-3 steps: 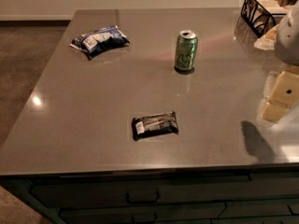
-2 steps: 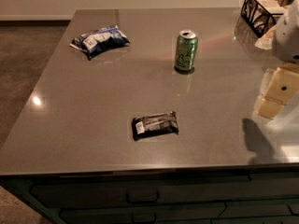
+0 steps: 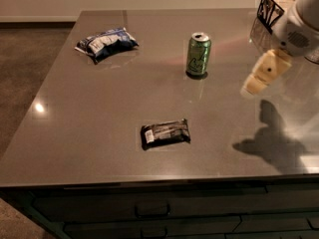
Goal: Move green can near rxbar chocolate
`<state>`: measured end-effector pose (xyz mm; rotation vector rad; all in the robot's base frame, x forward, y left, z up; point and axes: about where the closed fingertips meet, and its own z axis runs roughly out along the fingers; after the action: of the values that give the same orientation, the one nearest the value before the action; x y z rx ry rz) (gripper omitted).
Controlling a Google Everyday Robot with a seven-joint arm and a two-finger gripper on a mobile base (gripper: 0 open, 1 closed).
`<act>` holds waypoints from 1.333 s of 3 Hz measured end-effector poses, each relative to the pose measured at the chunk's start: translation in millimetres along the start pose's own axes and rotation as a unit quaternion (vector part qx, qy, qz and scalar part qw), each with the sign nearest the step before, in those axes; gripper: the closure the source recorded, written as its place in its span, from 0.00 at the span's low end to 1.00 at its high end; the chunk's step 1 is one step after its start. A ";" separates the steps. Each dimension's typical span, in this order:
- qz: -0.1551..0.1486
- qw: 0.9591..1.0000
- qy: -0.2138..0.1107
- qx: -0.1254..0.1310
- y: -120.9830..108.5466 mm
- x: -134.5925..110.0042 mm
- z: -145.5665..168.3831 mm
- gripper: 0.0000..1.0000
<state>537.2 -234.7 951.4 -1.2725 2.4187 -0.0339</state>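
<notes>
The green can stands upright on the grey table, right of centre toward the back. The rxbar chocolate, a dark wrapper with a white end panel, lies flat nearer the front edge, well apart from the can. My gripper hangs above the table at the right, to the right of the can and a little nearer the front, apart from it. It holds nothing that I can see.
A blue-and-white snack bag lies at the back left. A black wire basket stands at the back right corner, behind my arm. Drawer fronts run below the table's front edge. Carpet lies to the left.
My gripper has moved slightly left toward the can and a little back. The can, bar and bag have not moved.
</notes>
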 end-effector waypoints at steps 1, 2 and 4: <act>0.086 0.995 -0.048 0.016 -44.7 -6.6 31.3 0.00; 0.157 0.981 -0.111 0.027 -87.4 -28.0 65.2 0.00; 0.214 0.955 -0.207 0.021 -132.2 -81.6 113.2 0.00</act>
<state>723.0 -228.4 902.6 -0.6323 2.2488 0.2756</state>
